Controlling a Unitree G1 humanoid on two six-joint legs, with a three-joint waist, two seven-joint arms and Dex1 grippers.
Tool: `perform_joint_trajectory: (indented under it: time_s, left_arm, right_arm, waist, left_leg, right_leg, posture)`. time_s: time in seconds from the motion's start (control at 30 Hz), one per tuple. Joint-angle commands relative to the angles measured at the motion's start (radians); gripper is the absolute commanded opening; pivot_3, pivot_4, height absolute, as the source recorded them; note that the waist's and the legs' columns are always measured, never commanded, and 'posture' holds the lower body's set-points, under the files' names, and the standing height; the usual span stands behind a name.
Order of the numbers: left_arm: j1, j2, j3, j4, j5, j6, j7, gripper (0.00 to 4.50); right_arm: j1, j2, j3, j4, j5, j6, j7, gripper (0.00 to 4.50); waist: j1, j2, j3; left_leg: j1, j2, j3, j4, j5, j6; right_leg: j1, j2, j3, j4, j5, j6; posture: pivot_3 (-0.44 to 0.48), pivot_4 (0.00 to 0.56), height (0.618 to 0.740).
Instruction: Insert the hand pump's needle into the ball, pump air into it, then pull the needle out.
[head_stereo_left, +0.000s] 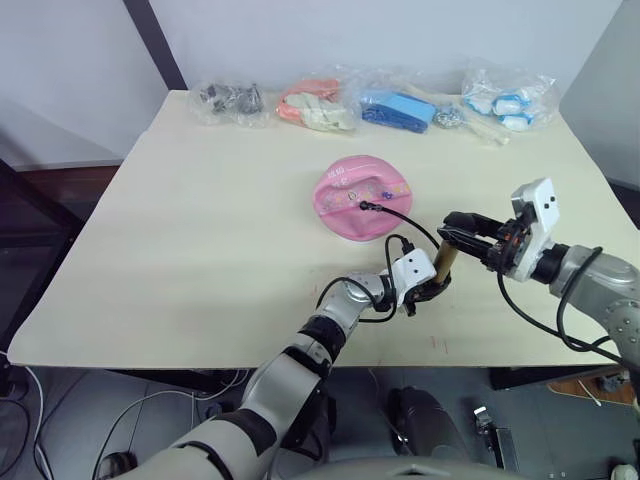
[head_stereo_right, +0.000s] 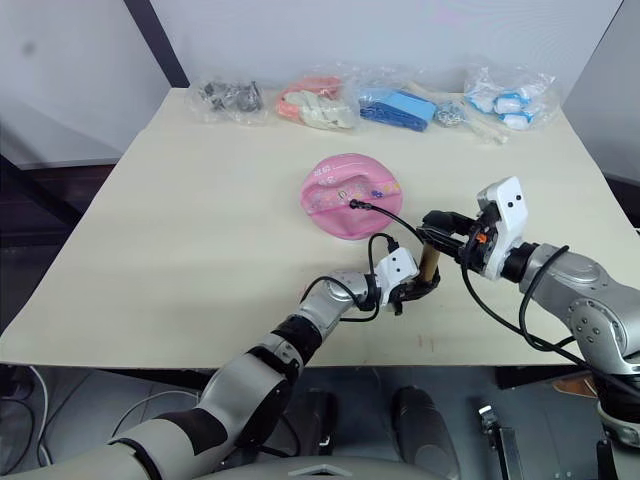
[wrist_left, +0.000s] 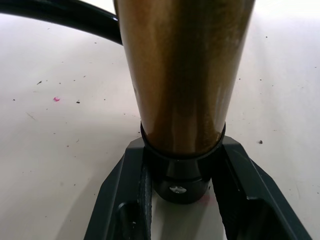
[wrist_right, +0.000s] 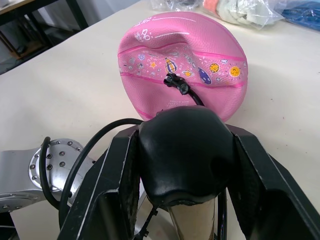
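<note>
left gripper (head_stereo_left: 428, 288): we see it clamped on the black bottom end of the hand pump (head_stereo_left: 445, 264), near the table's front edge; the left wrist view shows both fingers (wrist_left: 127, 200) hugging the base cap.
hand pump: bronze tube stands tilted between the two grippers, base low on the table (head_stereo_left: 180, 250).
hose (head_stereo_left: 405, 217): thin black line runs from the pump up to the ball.
needle (wrist_right: 173, 81): black fitting sits at the ball's valve; we judge it inserted, pin itself hidden.
ball (head_stereo_left: 362, 197): pink, mid-table, just beyond the pump, caved in on top, so limp.
right gripper (head_stereo_left: 462, 226): closed around the black T-handle (wrist_right: 182, 150) at the pump's top.
progress: insertion looks done; we judge pumping under way or about to start; inflating and pulling the needle remain.
</note>
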Motion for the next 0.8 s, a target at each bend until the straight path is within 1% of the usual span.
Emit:
perform_joint_trajectory:
  time_s: [0.03,0.2,0.4,0.57,0.8]
  left_arm:
    - [0.008,0.004,-0.013,0.016,0.012,-0.012,-0.025,1.16]
    - [0.010,0.010,-0.013,0.015,0.013,-0.017,-0.033,1.16]
    - [0.012,0.015,-0.015,0.011,0.014,-0.018,-0.039,1.16]
    - [0.025,0.023,-0.015,-0.024,0.007,-0.009,-0.057,1.16]
    - [0.027,0.035,-0.021,0.000,0.025,-0.007,-0.051,1.16]
  right_arm:
    - [0.024,0.000,-0.010,0.055,-0.091,0.007,-0.036,1.81]
    - [0.021,0.010,-0.023,0.059,-0.099,0.003,-0.034,1.81]
    - [0.055,0.000,-0.062,0.035,-0.091,0.004,-0.034,1.81]
    - [0.080,0.002,-0.085,0.002,-0.085,0.015,-0.044,1.81]
    - [0.068,-0.001,-0.090,-0.006,-0.088,0.014,-0.045,1.81]
  waist:
    - [-0.001,0.000,0.000]
    - [-0.002,0.000,0.000]
    - [-0.001,0.000,0.000]
    - [0.000,0.000,0.000]
    - [0.000,0.000,0.000]
  left_leg:
    - [0.000,0.000,0.000,0.000,0.000,0.000]
    - [0.000,0.000,0.000,0.000,0.000,0.000]
    - [0.000,0.000,0.000,0.000,0.000,0.000]
    - [0.000,0.000,0.000,0.000,0.000,0.000]
    - [0.000,0.000,0.000,0.000,0.000,0.000]
  right_leg:
    - [0.000,0.000,0.000,0.000,0.000,0.000]
    - [0.000,0.000,0.000,0.000,0.000,0.000]
    - [0.000,0.000,0.000,0.000,0.000,0.000]
    - [0.000,0.000,0.000,0.000,0.000,0.000]
    - [0.000,0.000,0.000,0.000,0.000,0.000]
  posture:
    - [0.000,0.150,0.740]
    - [0.000,0.150,0.740]
    - [0.000,0.150,0.740]
    - [0.000,0.150,0.740]
    - [0.000,0.150,0.740]
